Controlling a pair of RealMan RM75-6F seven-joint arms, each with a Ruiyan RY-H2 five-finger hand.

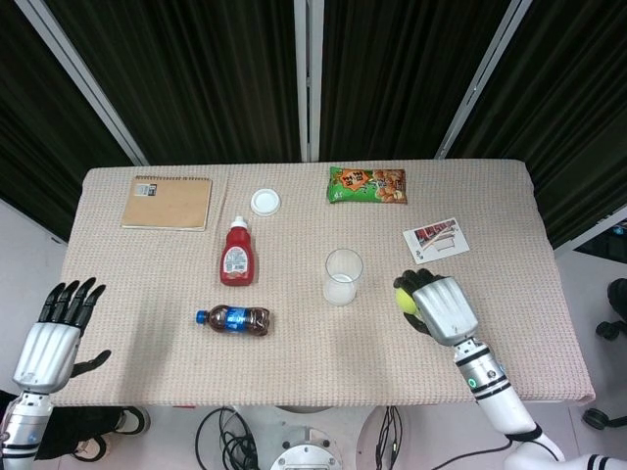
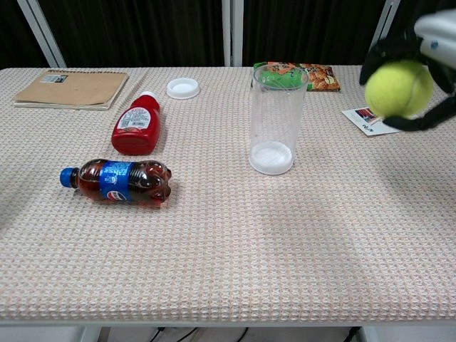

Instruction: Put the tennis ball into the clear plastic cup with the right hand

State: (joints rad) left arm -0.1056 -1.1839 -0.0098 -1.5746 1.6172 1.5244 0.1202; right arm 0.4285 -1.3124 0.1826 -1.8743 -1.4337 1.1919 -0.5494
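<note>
Right hand [image 1: 443, 307] with its dark fingers [image 2: 376, 51] curled around the tennis ball [image 2: 398, 88], which is gripped and raised clear of the table [image 1: 509, 323]; in the chest view the ball hangs in the air to the right of the clear plastic cup [image 2: 277, 118], near the level of its rim and apart from it. In the head view the ball [image 1: 404, 299] shows just at the hand's left edge, near the cup [image 1: 343, 277] but not over its mouth. The cup stands upright and holds nothing, a white disc showing at its base. Left hand [image 1: 54, 335] off the table's left edge, fingers spread and holding nothing.

On the woven tablecloth: a cola bottle [image 2: 119, 180] with a blue cap and label, lying on its side left of the cup; a red ketchup bottle [image 2: 137, 125] lying beyond it, its white cap pointing to the far side; a white round lid [image 2: 183, 87] further back; a brown notebook [image 1: 168, 202] at the far left corner; a green snack packet [image 1: 366, 185] behind the cup; a printed card [image 1: 435, 240] to the right, partly hidden by the ball in the chest view
</note>
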